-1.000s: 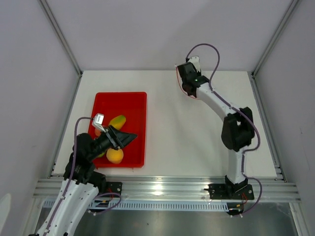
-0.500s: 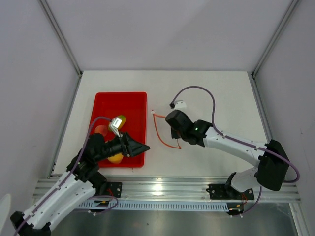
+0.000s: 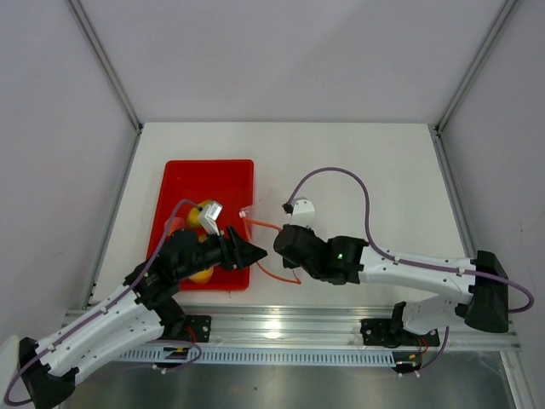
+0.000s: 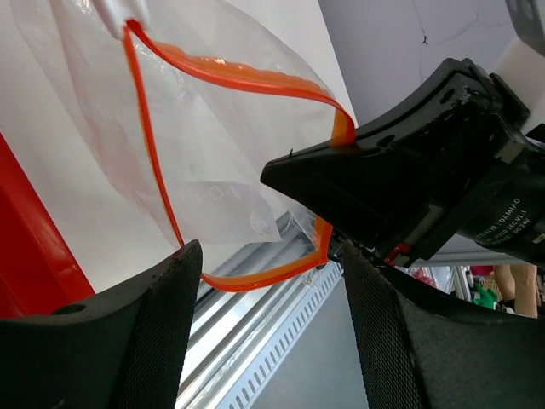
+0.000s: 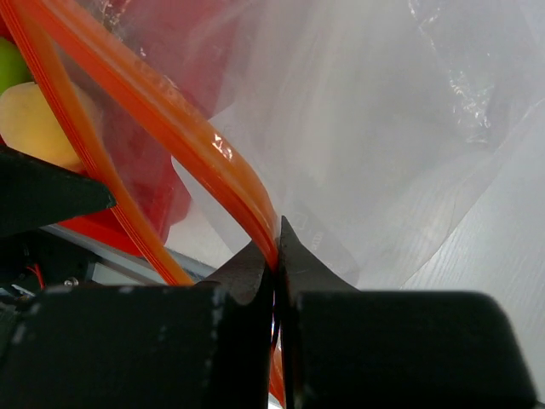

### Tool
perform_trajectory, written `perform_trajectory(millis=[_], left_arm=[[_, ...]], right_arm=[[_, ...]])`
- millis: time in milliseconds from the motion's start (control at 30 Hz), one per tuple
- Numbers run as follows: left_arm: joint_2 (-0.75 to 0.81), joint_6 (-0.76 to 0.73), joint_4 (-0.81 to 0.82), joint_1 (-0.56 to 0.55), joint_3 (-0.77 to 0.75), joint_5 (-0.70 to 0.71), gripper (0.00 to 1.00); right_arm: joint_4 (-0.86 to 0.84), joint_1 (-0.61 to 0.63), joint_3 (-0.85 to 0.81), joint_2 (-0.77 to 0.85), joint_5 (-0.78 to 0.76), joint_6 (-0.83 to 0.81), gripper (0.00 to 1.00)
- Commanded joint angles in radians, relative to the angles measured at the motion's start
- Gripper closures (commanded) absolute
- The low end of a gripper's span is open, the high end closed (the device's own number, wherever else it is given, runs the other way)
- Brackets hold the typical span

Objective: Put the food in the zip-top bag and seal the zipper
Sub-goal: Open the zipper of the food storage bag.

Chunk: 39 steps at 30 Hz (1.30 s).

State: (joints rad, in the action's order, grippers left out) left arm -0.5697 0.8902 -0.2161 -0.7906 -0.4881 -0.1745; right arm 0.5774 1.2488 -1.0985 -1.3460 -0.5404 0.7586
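Note:
The clear zip-top bag [image 3: 271, 251] hangs just right of the red tray [image 3: 213, 179], its orange-red zipper [image 3: 266, 226] spread into an open loop. My right gripper [image 3: 279, 244] is shut on the zipper strip [image 5: 255, 209] and holds the bag up. My left gripper [image 3: 253, 253] is open and empty at the tray's right rim, pointing into the bag's mouth [image 4: 213, 170], close to the right gripper [image 4: 409, 187]. A yellow fruit [image 3: 197, 213] and an orange ball [image 3: 202, 274] lie in the tray, partly hidden by my left arm. A green apple [image 5: 7, 64] and a pale yellow fruit [image 5: 34, 123] show in the right wrist view.
The tray sits at the left of the white table [image 3: 383, 170], with grey walls and metal rails around it. The table's metal front rail [image 3: 281, 328] runs just below both grippers. The right arm's purple cable [image 3: 341, 175] loops above its wrist.
My right arm has swung from the far back of the table to the tray's near right corner, bringing the bag. My left gripper has moved right, off the tray toward the bag.

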Motion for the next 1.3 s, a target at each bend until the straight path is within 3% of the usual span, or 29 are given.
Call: perform_trajectory(millis=[0, 367, 733, 1133, 1233, 1267], left_arm=[[0.002, 0.007, 0.003, -0.027, -0.004, 0.061, 0.31], [0.022, -0.005, -0.097, -0.055, 0.016, 0.118, 0.31], [0.166, -0.002, -0.138, -0.067, 0.052, 0.139, 0.26], [-0.012, 0.013, 0.012, -0.079, 0.095, 0.115, 0.26], [-0.067, 0.015, 0.047, -0.082, 0.092, 0.102, 0.30], [-0.079, 0.013, 0.058, -0.084, 0.092, 0.089, 0.39]], right_arm=[[0.002, 0.021, 0.023, 0.051, -0.073, 0.065, 1.00], [0.009, 0.080, 0.029, 0.090, -0.151, 0.073, 1.00], [0.006, 0.080, 0.062, 0.074, -0.167, 0.079, 1.00], [-0.027, 0.110, 0.042, 0.079, -0.159, 0.070, 1.00], [-0.030, 0.112, 0.039, 0.073, -0.161, 0.062, 1.00], [-0.028, 0.112, 0.035, 0.073, -0.161, 0.059, 1.00]])
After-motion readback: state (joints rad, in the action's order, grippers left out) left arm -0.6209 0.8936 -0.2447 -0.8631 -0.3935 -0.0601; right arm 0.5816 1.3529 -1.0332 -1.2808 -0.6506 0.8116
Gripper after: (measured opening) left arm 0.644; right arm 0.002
